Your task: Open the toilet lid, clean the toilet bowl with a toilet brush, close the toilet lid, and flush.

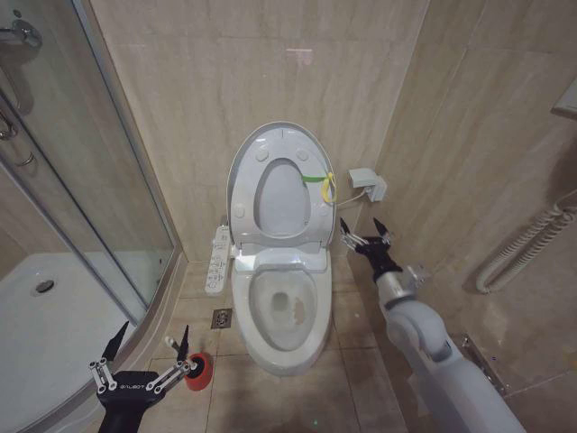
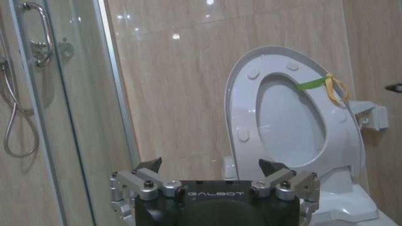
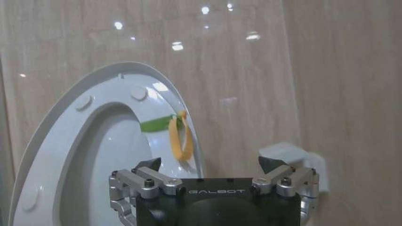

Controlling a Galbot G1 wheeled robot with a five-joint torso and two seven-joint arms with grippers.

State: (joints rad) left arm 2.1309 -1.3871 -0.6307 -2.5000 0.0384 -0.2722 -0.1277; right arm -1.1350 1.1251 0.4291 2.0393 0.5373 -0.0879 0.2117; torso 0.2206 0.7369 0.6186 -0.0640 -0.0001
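The toilet lid [image 1: 270,149] stands raised against the tiled wall [image 1: 180,90], with the ring-shaped seat [image 1: 317,216] raised in front of it, so the opening step reads as complete. A yellow-green strap [image 1: 320,183] hangs at the lid's edge. The toilet bowl [image 1: 311,347] lies uncovered below, and its narrow button panel [image 1: 217,260] sits just beside it on the shower side.

The right gripper [image 1: 365,234] is held beside the raised lid, near the strap, with its fingers spread wide and nothing between them. The left gripper [image 1: 151,348] is low by the shower enclosure [image 1: 108,225], its fingers also spread and empty. The toilet brush [image 1: 171,344] stands in its small red cup holder [image 1: 198,371] on the floor, just beside the left gripper's fingertips and near the bowl's front.

Step in hand, as judged: fetching the brush.
1. Centre the left gripper over the thin handle so both fingers straddle it.
2. Close on the handle well above the cup, keeping it upright.
3. Lift straight up so the cup is not tipped or dragged.
4. Keep the right gripper clear of the strap so the lid is not pulled down.

Readable writing: "GALBOT" is printed on each gripper body in both wrist views. The button panel markings are too small to read.
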